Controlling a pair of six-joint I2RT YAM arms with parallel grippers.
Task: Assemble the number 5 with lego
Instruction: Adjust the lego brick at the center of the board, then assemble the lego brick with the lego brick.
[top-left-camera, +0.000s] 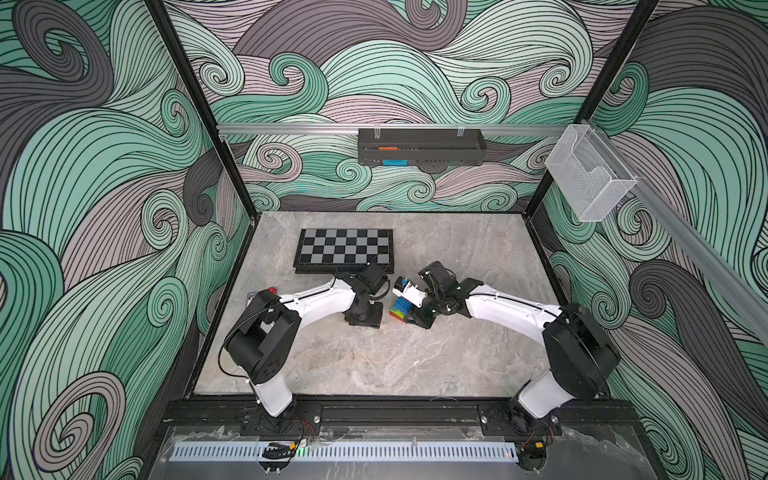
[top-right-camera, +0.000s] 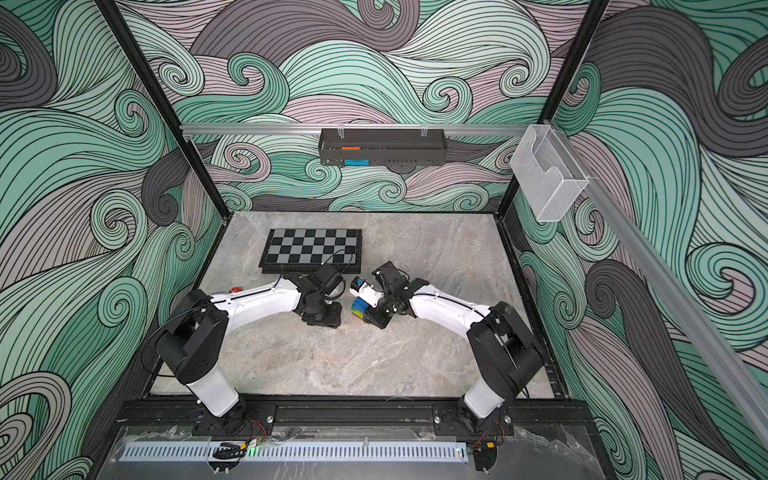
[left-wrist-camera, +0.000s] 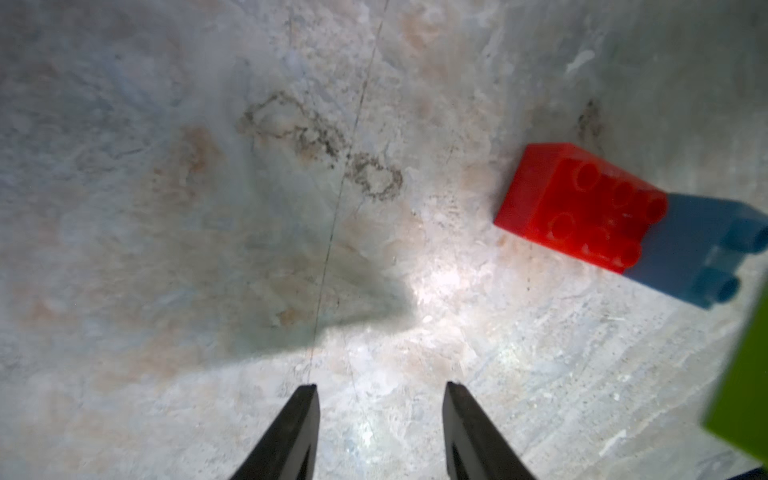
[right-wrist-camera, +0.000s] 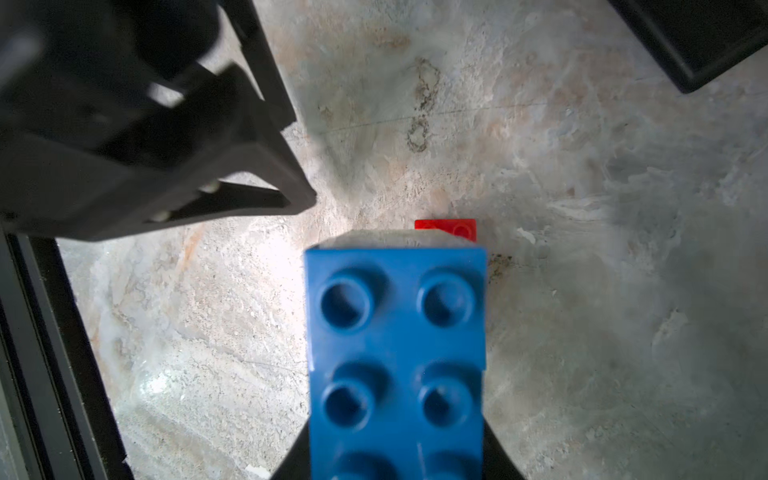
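In a top view, the number 5 (top-left-camera: 400, 311) lies on the table (top-left-camera: 415, 365) at the right gripper (top-left-camera: 411, 314). The left gripper (top-left-camera: 363, 313) points down just beside it.

Left wrist view: jaws spread and empty, with the red brick (left-wrist-camera: 582, 208) near.

Right wrist view: jaws pinch the dark-blue brick (right-wrist-camera: 397, 353).

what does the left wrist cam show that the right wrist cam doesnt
Left wrist only: a light-blue studded plastic brick joined to the red studded plastic brick, plus a lime-green plastic edge. Right wrist only: a dark-blue studded plastic brick gripped by the right pincer, and a black board corner. Both: that red brick, the left pincer, the grey marbled tabletop.
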